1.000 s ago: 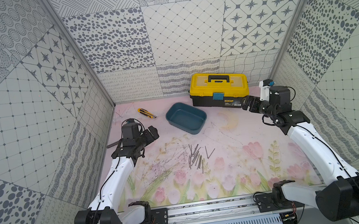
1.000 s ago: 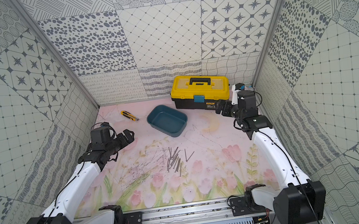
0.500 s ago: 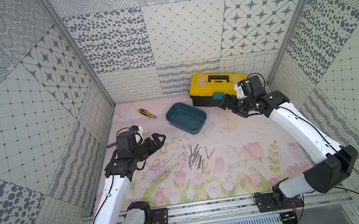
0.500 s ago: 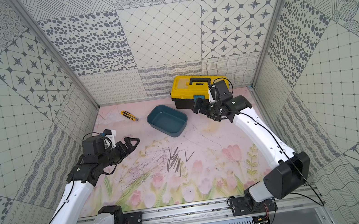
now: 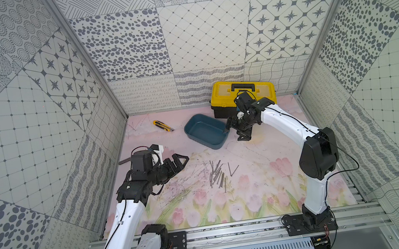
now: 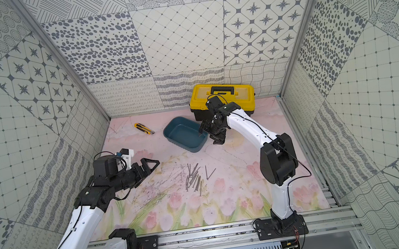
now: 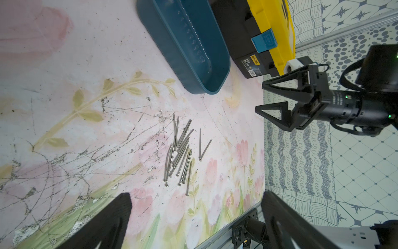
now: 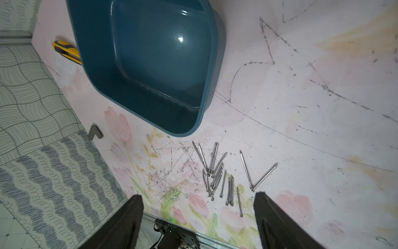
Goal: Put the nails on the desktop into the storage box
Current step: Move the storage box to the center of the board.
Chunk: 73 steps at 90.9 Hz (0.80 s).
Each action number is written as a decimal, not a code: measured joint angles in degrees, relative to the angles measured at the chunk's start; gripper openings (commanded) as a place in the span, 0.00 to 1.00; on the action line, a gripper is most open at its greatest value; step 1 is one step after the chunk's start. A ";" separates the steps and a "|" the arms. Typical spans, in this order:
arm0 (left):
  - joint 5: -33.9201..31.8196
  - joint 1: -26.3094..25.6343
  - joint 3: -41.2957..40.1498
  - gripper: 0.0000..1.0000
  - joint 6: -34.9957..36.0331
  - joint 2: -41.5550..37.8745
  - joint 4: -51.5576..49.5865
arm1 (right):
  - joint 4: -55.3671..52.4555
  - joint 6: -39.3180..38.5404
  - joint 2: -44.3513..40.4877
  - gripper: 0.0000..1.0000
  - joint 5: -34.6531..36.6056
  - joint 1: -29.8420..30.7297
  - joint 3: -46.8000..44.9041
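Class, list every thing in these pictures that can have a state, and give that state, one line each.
storage box, upright, lidless, empty
nails, loose in a pile on the desktop, none in the box
toolbox, lid shut
utility knife, lying flat; blade too small to tell
left end effector, open, empty
right end effector, open, empty, beside the storage box

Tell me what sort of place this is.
Probably a robot test cell, not a real workshop: patterned panel walls box in a tulip-printed desktop, the left arm and right arm are bolted to an aluminium rail along its front, and a toolbox, nails and a storage box lie out like props.
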 measured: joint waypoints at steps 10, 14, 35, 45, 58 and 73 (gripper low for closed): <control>-0.02 0.00 -0.37 0.99 0.00 0.09 -0.57 | -0.55 0.50 3.93 0.78 0.13 0.63 2.54; -0.02 0.00 -0.48 1.00 0.00 0.11 -0.68 | -0.70 0.63 5.42 0.76 0.17 0.83 3.52; -0.20 0.00 -0.52 1.00 0.07 0.42 -1.03 | -1.40 0.94 10.64 0.64 0.52 1.55 6.60; -0.26 0.00 -0.52 1.00 0.09 0.57 -1.09 | -1.53 0.81 12.35 0.61 1.07 1.60 7.82; -0.46 0.00 -0.52 0.99 0.22 1.18 -1.27 | -1.73 0.55 14.21 0.57 2.19 1.60 8.96; -0.48 0.00 -0.52 1.00 0.26 2.51 -1.27 | -1.95 -0.46 16.46 0.53 3.80 1.60 9.86</control>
